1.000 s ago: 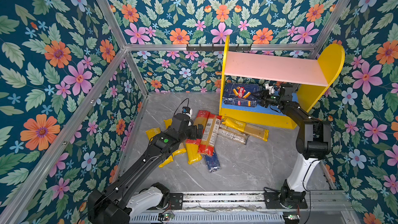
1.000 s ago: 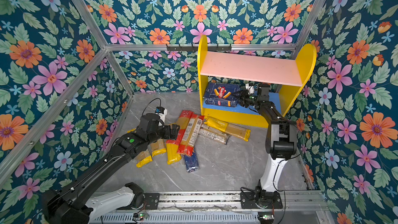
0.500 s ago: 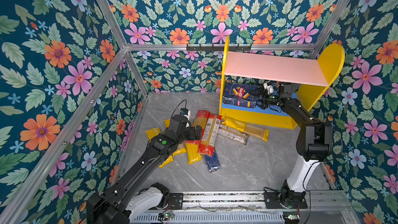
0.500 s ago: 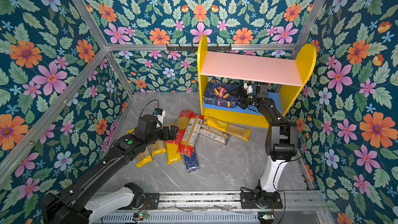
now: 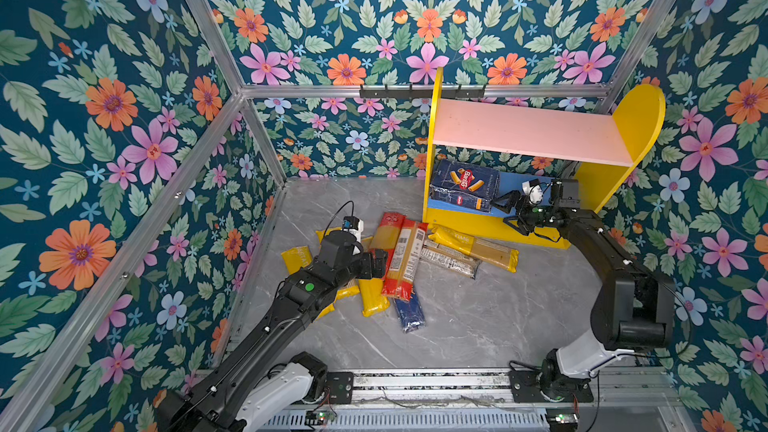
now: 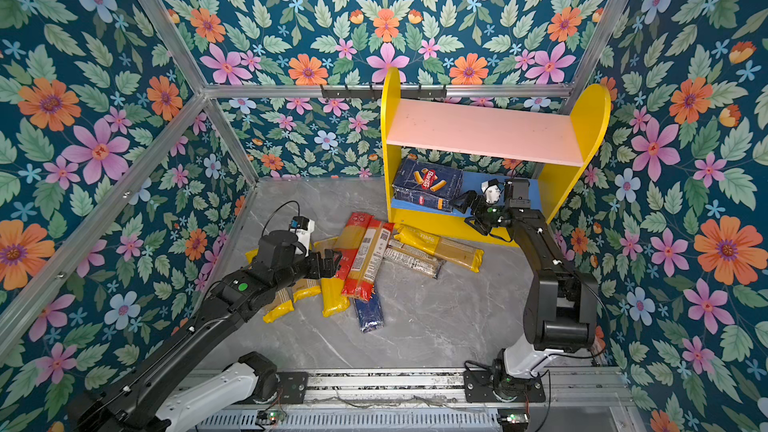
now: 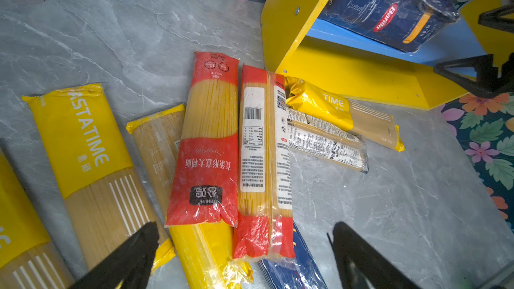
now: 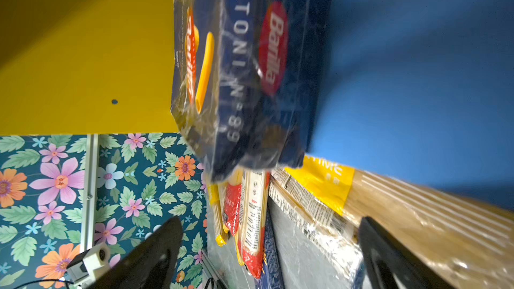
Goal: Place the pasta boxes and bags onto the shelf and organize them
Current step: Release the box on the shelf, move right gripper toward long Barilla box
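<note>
**Rigatoni carton on lower board; both grippers wide, holding nothing**

Wide dark-blue Barilla cardboard carton w/ red oval logo & rigatoni pic (image 5: 463, 180) lies on the blue lower board (image 5: 511, 180) of the small two-tier shelf w/ yellow rounded side panels (image 5: 432, 139) & pink upper board (image 5: 528, 130). It sits up against the side panel nearer the table's middle. The shelf stands at the far edge of the grey marble-look table (image 5: 478, 322), twd the far right corner.

Right gripper (image 5: 509, 214) hangs at the blue board's front edge, just beside the carton's free end. Jaws apart, nothing btwn them. In the right wrist view the carton (image 8: 250, 65) is ahead of the fingertips, not inside.

The bags lie mid-table in front of the shelf:
- Two long clear spaghetti packets w/ red ends (image 5: 388, 238) lie side by side.
- A dark-blue packet end (image 5: 409, 311) pokes out from under them.
- A yellow-ended packet (image 5: 473, 245) and a clear packet w/ white printed label (image 5: 451, 259) lie along the shelf's base.
- More yellow-ended packets (image 7: 80, 140) fan out twd the left edge.

Left gripper (image 5: 377, 261) hovers over the near ends of the red-ended pair (image 7: 208, 148). Jaws wide apart, gripping nothing.
</note>
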Controlling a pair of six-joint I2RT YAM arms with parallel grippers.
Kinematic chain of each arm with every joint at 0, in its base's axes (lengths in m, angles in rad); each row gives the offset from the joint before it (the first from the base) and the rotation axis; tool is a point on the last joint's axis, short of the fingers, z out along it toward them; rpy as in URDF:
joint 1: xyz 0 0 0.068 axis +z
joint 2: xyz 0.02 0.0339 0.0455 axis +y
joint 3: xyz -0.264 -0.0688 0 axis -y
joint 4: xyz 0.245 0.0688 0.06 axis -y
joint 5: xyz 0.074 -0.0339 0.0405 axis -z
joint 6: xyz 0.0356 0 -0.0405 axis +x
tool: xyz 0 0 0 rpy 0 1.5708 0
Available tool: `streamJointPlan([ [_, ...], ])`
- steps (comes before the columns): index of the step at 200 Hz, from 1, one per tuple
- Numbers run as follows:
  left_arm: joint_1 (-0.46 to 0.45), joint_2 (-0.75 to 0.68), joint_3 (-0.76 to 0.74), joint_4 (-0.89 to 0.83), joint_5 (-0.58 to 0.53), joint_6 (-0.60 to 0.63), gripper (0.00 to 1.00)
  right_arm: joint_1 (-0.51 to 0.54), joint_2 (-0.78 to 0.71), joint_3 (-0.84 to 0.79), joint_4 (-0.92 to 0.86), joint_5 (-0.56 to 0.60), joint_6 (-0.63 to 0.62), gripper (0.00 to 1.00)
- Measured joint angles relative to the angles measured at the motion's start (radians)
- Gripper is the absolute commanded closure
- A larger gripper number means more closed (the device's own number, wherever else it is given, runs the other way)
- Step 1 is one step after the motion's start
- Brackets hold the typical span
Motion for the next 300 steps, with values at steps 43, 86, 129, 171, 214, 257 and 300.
streamJointPlan([
  [43,0.000,-0.074,-0.085,0.013,0.002,-0.028,0.00,0.165,-0.266,-0.143,-0.138,0.225,-0.044,0.02],
  [86,0.000,-0.142,-0.186,0.067,0.015,-0.074,0.00,0.550,-0.486,-0.292,-0.298,0.640,0.021,0.01],
  [129,0.000,-0.158,-0.251,0.090,0.023,-0.121,0.00,0.898,-0.529,-0.331,-0.412,0.964,0.159,0.01],
  [171,0.000,-0.174,-0.280,0.093,0.022,-0.158,0.00,1.109,-0.344,-0.177,-0.547,1.210,0.232,0.01],
  [214,0.000,-0.219,-0.223,0.053,-0.020,-0.160,0.00,1.152,-0.214,-0.143,-0.587,1.287,0.239,0.01],
  [257,0.000,-0.224,-0.148,-0.015,-0.079,-0.130,0.00,1.153,-0.272,-0.270,-0.439,1.240,0.204,0.06],
  [300,0.000,-0.189,-0.125,-0.045,-0.095,-0.116,0.00,1.158,-0.200,-0.275,-0.319,1.133,0.147,0.06],
])
